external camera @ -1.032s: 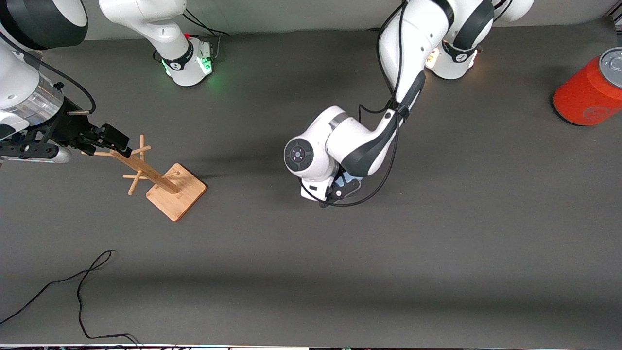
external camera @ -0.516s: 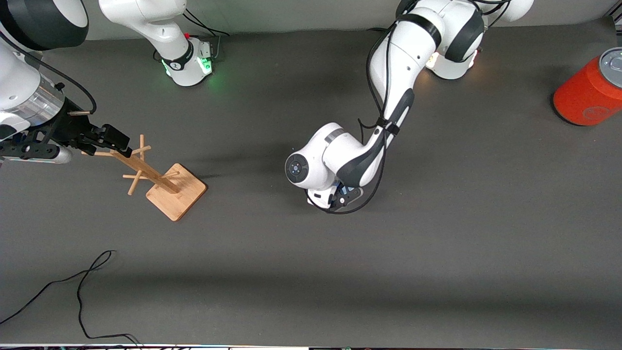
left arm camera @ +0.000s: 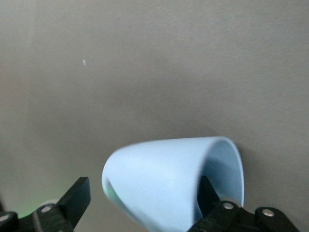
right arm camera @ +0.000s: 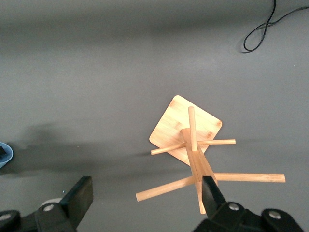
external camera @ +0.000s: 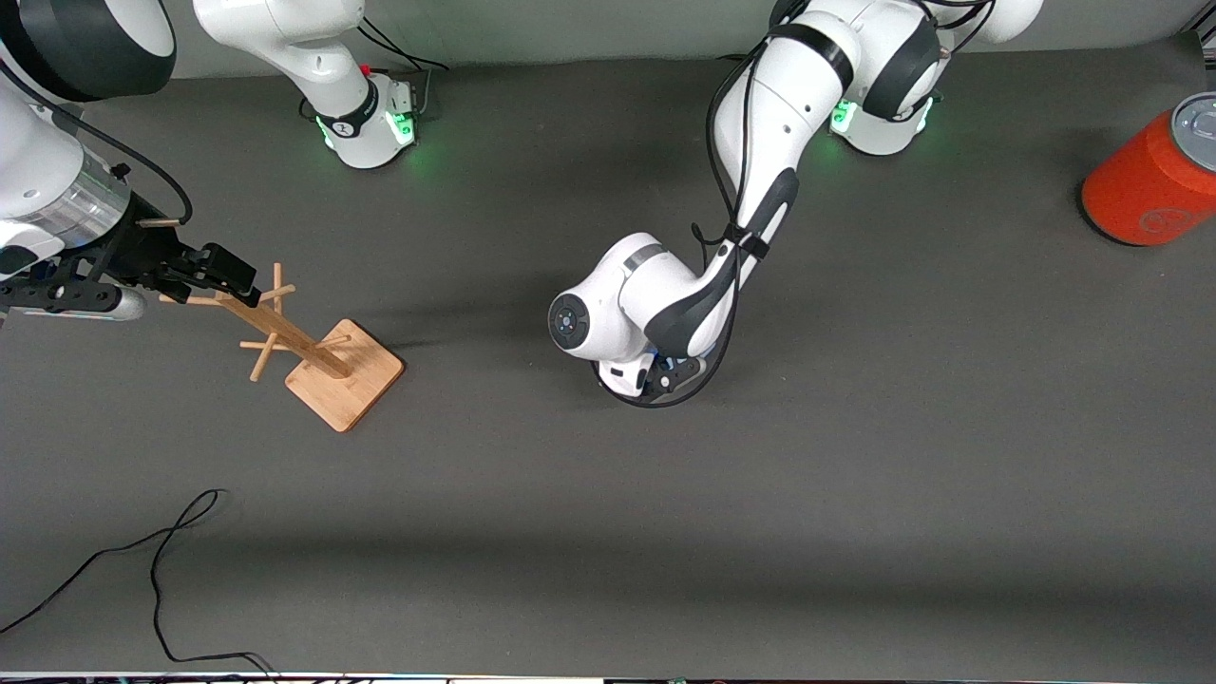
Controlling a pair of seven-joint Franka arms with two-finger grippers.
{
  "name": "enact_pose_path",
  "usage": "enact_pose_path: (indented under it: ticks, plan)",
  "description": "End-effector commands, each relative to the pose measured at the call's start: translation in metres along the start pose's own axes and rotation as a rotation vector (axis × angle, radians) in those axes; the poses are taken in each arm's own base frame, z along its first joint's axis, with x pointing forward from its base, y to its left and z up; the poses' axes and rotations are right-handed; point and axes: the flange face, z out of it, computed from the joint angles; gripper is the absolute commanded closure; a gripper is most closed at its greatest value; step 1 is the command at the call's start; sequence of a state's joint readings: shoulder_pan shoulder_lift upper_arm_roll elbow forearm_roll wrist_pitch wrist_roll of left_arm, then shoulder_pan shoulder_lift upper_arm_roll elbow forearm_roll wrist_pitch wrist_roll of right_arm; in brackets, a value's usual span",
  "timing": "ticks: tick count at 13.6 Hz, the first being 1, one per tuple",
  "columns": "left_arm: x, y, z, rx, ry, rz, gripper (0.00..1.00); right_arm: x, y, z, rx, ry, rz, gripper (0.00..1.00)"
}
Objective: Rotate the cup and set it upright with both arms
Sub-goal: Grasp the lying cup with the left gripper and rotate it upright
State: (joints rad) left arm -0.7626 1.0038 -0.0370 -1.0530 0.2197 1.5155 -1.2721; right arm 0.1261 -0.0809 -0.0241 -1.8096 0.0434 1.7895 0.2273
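**Left gripper at tipped-over blue cup at mid-table**

Cup (left arm camera: 164, 186): small, light blue, matte, plain, tapered, no handle. It lies on its side at the left gripper, open mouth sideways; one open jaw at its mouth, the other beyond its base, firm contact unclear. Bare grey table (external camera: 855, 475) lies all round the cup, edges well away. Right gripper (external camera: 204, 271) waits over the wooden rack (external camera: 318, 356), jaws spread, holding nothing. Orange can (external camera: 1154, 180) sits at the left arm's end, well apart.

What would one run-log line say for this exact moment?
left gripper: open, at tipped-over cup, mid-table | right gripper: open, waiting over peg rack
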Motion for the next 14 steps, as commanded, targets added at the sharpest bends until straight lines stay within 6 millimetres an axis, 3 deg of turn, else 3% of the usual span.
enact_pose_path:
  ticks: [1, 3, 5, 8, 9, 12, 14]
  plan:
    - [-0.01, -0.007, -0.008, 0.042, 0.0, -0.012, 0.02, -0.008, 0.002, -0.002, -0.01, -0.001, -0.022, 0.0]
    - [-0.014, -0.01, -0.01, 0.057, -0.01, -0.012, 0.12, -0.012, -0.003, -0.004, -0.012, -0.015, -0.033, 0.0]
    - [-0.018, -0.011, -0.015, 0.053, -0.014, -0.039, 0.42, -0.014, -0.008, -0.007, -0.01, -0.009, -0.041, 0.0]
    - [-0.018, -0.011, -0.015, 0.055, -0.015, -0.043, 0.95, -0.018, -0.009, -0.016, -0.007, 0.004, -0.043, 0.0]
    - [-0.018, -0.012, -0.015, 0.064, -0.017, -0.043, 1.0, -0.019, -0.006, -0.018, -0.006, 0.009, -0.039, 0.0]
    - [-0.027, -0.019, -0.026, 0.074, -0.028, -0.024, 1.0, -0.023, -0.005, -0.021, -0.007, 0.0, -0.039, 0.0]
    - [-0.022, -0.033, -0.052, 0.043, -0.032, -0.024, 1.0, -0.024, -0.005, -0.023, -0.006, 0.003, -0.038, 0.0]
